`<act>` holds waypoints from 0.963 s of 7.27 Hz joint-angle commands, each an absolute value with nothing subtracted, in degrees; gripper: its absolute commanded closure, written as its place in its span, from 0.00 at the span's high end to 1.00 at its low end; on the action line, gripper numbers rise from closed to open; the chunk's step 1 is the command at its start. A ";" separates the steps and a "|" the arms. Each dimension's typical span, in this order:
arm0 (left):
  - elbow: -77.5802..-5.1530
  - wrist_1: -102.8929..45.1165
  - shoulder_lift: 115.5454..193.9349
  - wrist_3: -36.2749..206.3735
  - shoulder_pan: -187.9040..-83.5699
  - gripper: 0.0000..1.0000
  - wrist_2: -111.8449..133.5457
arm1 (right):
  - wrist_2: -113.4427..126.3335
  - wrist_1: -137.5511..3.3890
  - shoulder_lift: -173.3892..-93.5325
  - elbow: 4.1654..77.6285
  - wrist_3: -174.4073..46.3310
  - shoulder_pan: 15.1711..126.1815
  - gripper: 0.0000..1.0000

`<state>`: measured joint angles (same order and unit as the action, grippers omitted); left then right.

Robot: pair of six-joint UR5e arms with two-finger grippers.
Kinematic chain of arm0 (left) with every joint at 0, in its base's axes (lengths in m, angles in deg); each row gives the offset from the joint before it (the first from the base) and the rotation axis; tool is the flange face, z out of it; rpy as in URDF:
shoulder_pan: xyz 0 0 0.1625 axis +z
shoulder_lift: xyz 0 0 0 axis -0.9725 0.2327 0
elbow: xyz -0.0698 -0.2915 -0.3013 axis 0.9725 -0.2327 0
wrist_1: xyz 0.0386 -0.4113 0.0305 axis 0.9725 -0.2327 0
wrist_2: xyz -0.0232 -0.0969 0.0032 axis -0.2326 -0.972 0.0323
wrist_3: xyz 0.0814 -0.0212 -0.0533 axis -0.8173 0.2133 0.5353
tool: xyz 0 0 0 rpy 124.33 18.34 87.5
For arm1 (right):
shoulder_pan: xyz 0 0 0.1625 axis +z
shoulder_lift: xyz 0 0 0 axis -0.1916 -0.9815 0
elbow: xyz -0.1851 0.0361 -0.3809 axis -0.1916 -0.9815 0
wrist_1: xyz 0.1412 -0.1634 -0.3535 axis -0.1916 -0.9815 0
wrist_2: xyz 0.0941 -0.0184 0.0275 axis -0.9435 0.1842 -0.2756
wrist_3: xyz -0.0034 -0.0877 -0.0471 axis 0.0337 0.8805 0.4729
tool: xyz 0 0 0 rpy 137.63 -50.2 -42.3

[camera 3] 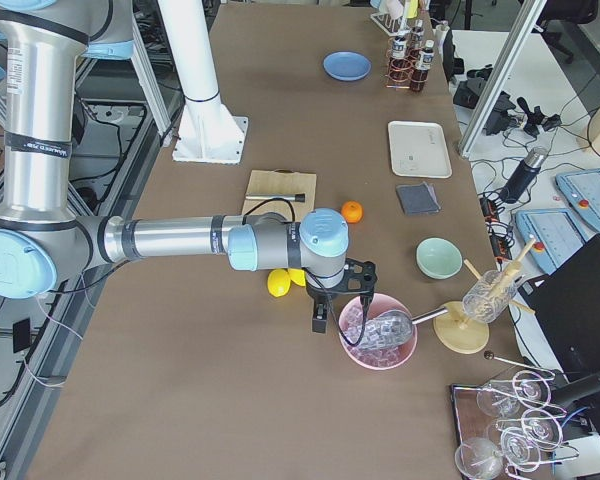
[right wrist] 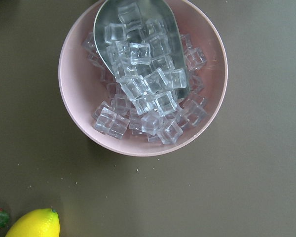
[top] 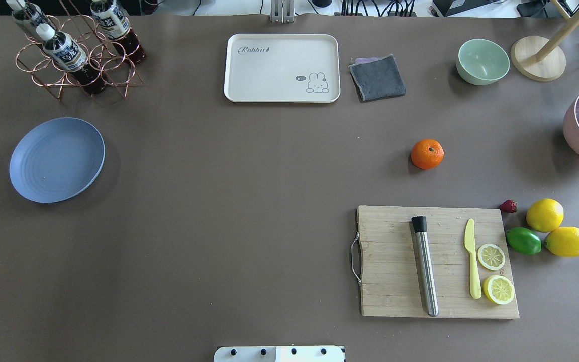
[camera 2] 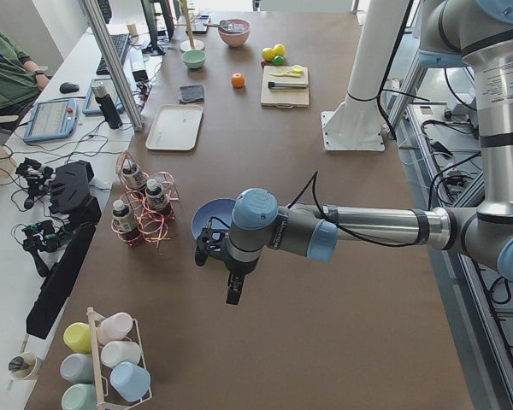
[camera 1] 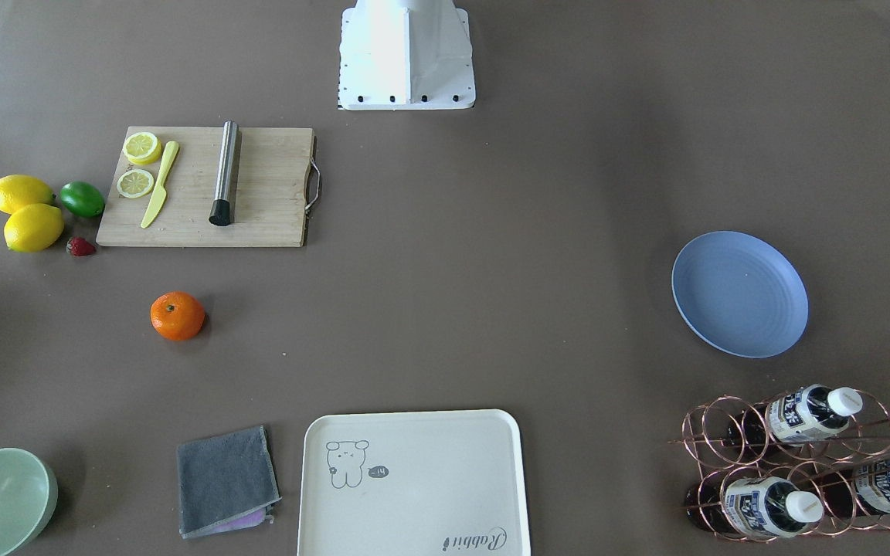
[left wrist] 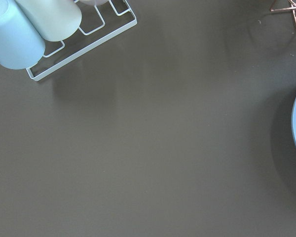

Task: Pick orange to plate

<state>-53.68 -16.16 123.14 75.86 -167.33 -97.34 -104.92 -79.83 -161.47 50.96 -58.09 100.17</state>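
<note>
**A:** What is lying closest to the robot?

**B:** A wooden cutting board is sitting on the brown tabletop, on the robot's right. It is carrying a steel rod, a yellow knife and two lemon slices. A lime and two whole lemons are lying just beside its right edge.

**A:** Where is the orange sitting?

**B:** The orange is resting on bare tabletop just beyond the board, touching nothing. The blue plate is lying well apart from it, across on the robot's left.

**A:** What are the hands doing?

**B:** The left hand is hanging above the tabletop near the plate. The right hand is hovering by a pink bowl of ice cubes at the tabletop's right end. Both are showing only in the side views, and both are open and empty.

**A:** And farthest away?

**B:** A cream tray, a grey cloth and a green bowl are lining the far edge. A copper rack of bottles is standing beyond the plate.
</note>
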 commanded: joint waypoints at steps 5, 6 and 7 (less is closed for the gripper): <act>-52.88 -16.14 123.19 75.77 -167.42 0.98 -97.34 | -105.62 -79.89 -160.95 51.35 -58.26 100.17 1.00; -52.79 -16.41 123.02 75.68 -167.42 0.98 -97.34 | -105.62 -79.89 -160.95 51.35 -58.17 100.17 1.00; -52.70 -16.32 123.02 75.77 -167.42 0.98 -97.43 | -105.62 -79.81 -160.95 51.44 -58.17 100.17 1.00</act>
<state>-52.82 -16.30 123.09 75.74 -167.40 -97.36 -105.61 -79.88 -160.97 51.38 -58.20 100.17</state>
